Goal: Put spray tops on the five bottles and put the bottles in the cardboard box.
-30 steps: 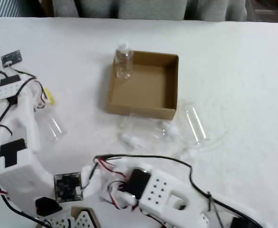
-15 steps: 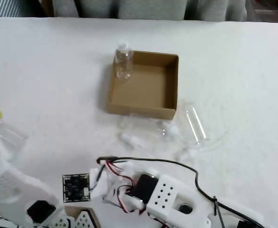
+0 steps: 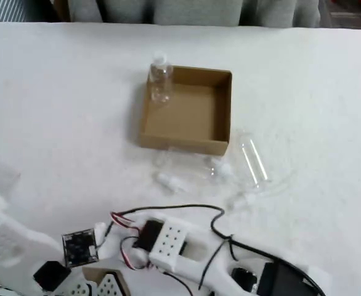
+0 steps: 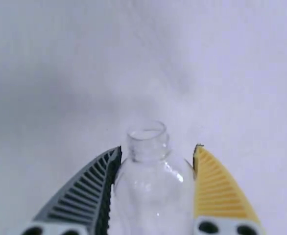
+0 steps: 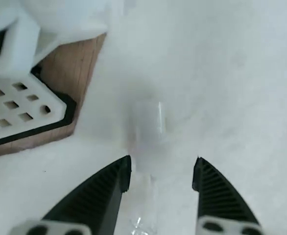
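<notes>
My left gripper [image 4: 157,147], one finger grey and one yellow, is shut on the shoulders of a clear bottle [image 4: 151,183] with a bare neck. In the high view that bottle [image 3: 0,174] sits at the table's left edge. My right gripper [image 5: 162,159] stands open low over the white table, with a blurred translucent piece [image 5: 148,128] beyond its fingers; I cannot tell what it is. The cardboard box [image 3: 221,110] holds one upright bottle with a spray top [image 3: 161,77] in its back left corner. More clear bottles [image 3: 253,161] and loose spray tops [image 3: 167,180] lie in front of the box.
The right arm's white body and cables [image 3: 168,237] stretch across the front edge. A small wooden base with a perforated white block [image 5: 16,105] lies near the right gripper. The left arm's body [image 3: 11,246] fills the front left corner.
The left arm has swung from well left of the box to the table's left edge, carrying the bottle with it. The right arm has shifted left along the front edge.
</notes>
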`<state>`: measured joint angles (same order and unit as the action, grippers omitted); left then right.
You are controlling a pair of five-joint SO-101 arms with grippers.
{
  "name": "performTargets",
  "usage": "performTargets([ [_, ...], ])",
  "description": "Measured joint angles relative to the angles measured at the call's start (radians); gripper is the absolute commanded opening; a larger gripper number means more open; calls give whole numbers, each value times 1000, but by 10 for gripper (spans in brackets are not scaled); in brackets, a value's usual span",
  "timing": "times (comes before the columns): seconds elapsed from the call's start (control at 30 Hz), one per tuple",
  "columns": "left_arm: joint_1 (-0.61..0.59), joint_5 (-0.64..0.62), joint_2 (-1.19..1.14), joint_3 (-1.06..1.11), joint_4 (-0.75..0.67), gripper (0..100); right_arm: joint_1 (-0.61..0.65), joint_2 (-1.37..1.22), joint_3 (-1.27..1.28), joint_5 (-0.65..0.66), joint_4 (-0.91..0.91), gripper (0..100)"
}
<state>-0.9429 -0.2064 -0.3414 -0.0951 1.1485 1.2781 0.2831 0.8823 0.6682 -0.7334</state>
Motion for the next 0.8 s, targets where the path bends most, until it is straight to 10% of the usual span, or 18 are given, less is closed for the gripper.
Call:
performTargets([
  [0.8, -107, 11, -2, 0, 8, 149, -9, -170, -163, 34, -117, 180],
])
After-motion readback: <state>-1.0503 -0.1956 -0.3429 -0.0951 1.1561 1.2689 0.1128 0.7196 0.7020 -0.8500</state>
